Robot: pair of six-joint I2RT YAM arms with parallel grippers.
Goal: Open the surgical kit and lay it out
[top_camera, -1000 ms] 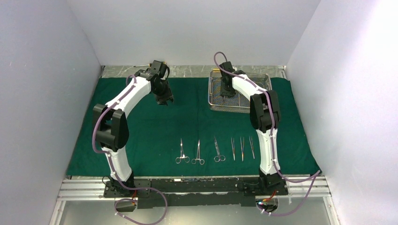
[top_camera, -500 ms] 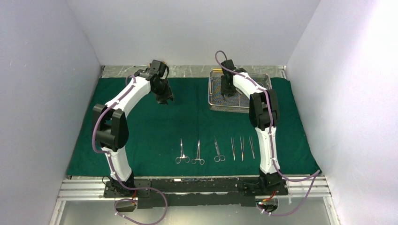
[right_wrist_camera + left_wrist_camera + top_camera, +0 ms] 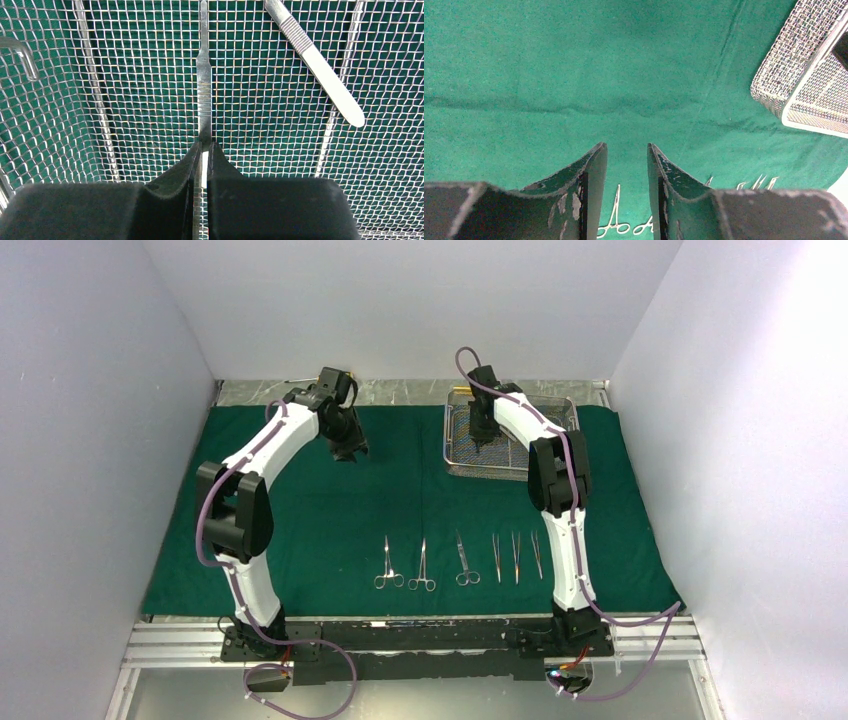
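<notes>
The dark green drape lies spread flat on the table. The silver wire-mesh tray stands on it at the back right. My right gripper is inside the tray, shut on a slim steel scalpel handle. A second scalpel handle lies loose in the tray to its right. Several instruments lie in a row near the front: ring-handled clamps and tweezers. My left gripper is open and empty, held above bare drape at the back left.
The tray's corner shows at the right of the left wrist view. A tray handle stands at the left in the right wrist view. White walls enclose the table on three sides. A thin tool lies on the bare strip behind the drape.
My right gripper has shifted slightly inside the tray, toward its back left. The left arm has barely moved.
</notes>
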